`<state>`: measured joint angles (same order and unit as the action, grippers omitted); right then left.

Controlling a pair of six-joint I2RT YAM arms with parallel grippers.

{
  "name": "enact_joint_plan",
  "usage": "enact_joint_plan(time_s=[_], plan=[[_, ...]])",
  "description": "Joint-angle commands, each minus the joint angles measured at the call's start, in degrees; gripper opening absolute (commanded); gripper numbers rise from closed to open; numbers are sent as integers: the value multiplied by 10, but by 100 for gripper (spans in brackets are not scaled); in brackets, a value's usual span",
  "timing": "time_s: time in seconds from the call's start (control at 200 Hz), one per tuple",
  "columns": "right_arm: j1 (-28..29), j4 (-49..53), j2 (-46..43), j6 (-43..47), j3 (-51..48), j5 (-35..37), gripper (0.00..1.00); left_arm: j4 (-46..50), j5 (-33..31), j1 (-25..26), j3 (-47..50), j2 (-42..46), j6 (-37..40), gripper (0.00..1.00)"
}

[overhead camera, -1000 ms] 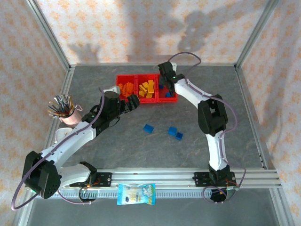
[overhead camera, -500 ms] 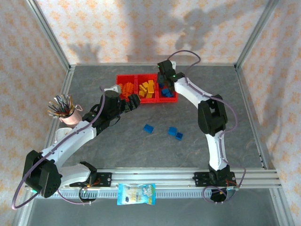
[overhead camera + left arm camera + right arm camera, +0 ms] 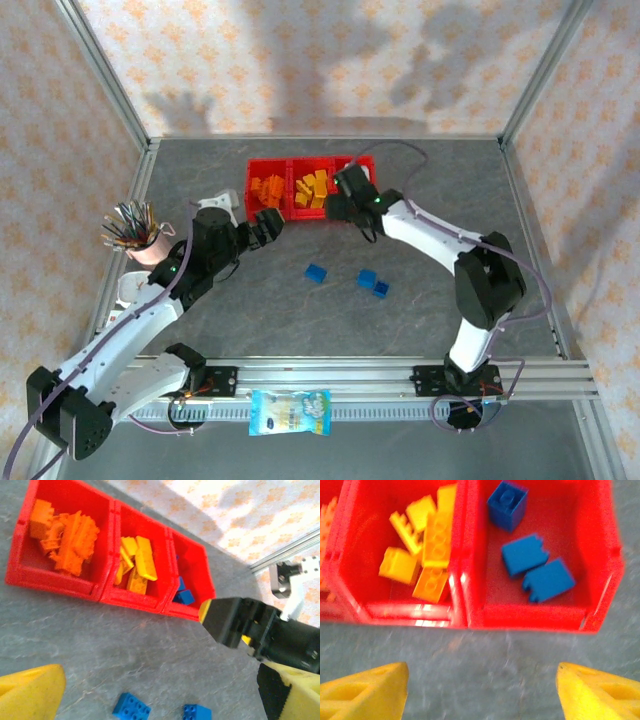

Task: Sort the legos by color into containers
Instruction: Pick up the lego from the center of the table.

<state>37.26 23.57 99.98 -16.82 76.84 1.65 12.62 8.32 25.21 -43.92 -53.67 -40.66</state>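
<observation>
With both jaws gaping empty, the left gripper [image 3: 265,222] at seven o'clock and the right gripper [image 3: 340,206] at five o'clock of the red bins [image 3: 290,160], three blue bricks [image 3: 367,279] lie loose toward six, two so close that one pinch could scatter both.

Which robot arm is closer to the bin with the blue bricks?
Right. The right fingers sit just in front of the blue-brick bin, open and empty. The left fingers are farther off, in front of the orange-brick bin at the row's other end.
</observation>
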Motion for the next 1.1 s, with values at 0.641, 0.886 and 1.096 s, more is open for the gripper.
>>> enact_joint_plan(time_s=[0.641,0.886,1.096], plan=[[166,-14,33,26,-115,4,81,53,-20,-5,92,96,-62,99],[161,-16,81,43,-74,30,76,45,-23,-5,89,82,-61,99],[148,-8,113,44,-45,24,64,38,-23,-5,88,73,-58,99]])
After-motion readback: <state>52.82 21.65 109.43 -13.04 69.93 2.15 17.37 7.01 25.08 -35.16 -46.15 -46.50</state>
